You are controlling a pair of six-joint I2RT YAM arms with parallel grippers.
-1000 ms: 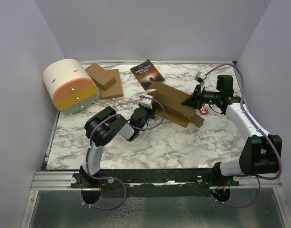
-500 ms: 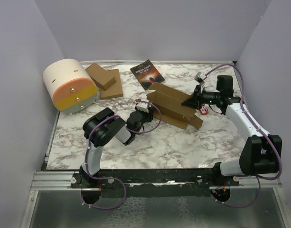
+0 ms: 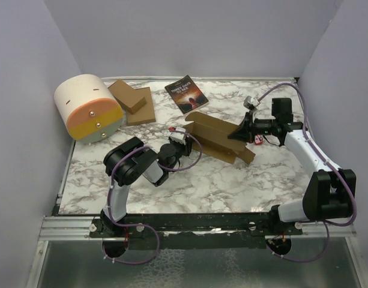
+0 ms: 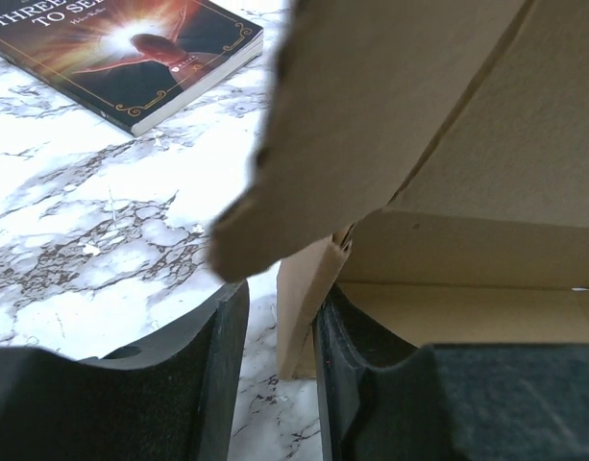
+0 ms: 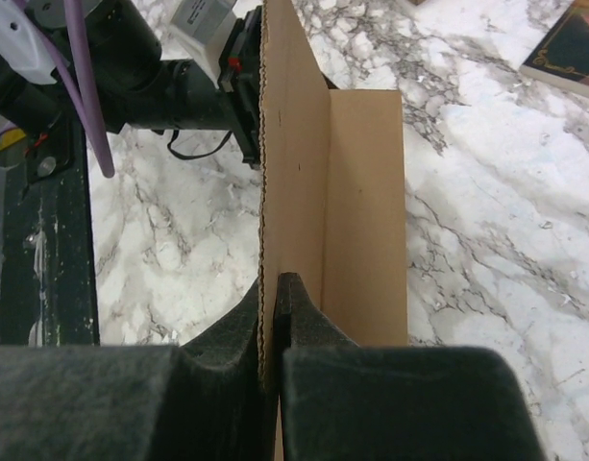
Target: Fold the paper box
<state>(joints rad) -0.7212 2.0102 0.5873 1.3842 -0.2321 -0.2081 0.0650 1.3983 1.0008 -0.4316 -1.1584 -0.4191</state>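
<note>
Top view, near edge: both arm bases sit at the front of the desk (image 3: 232, 180). Your left arm is folded low and reaches away and to the right. The left hand (image 3: 182, 135) ends at the left end of the box (image 3: 218, 133).

Left wrist view: your left hand (image 4: 280, 298) is narrow but not clamped. A short end flap of the box (image 4: 419, 115) stands between the fingers (image 4: 198, 384). The flap touches one finger, and a strip of marble shows between it and the other. A larger panel hangs over the fingers, its edge blurred.

Box position: mid-desk, a little right of centre, with its left end farther from you than its right end. It is partly formed, with long walls raised into an open trough and flaps spread at the near-right end.

Your right arm comes in from the right. The right hand (image 3: 236, 132) is on the far long wall, toward the right end.

Right wrist view: the right hand (image 5: 273, 283) is pinched on the top edge of an upright wall of the box (image 5: 361, 211). The fingers (image 5: 227, 365) press the cardboard from both sides and no gap shows. A second panel lies to the right of that wall.

Farther back, a dark book (image 3: 185, 93) lies flat near the box's far-left corner. At far left is a stack (image 3: 133, 102) of flat brown cardboard. Just beside it a cream drum (image 3: 87, 108) lies on its side, with orange, yellow and green bands.
</note>
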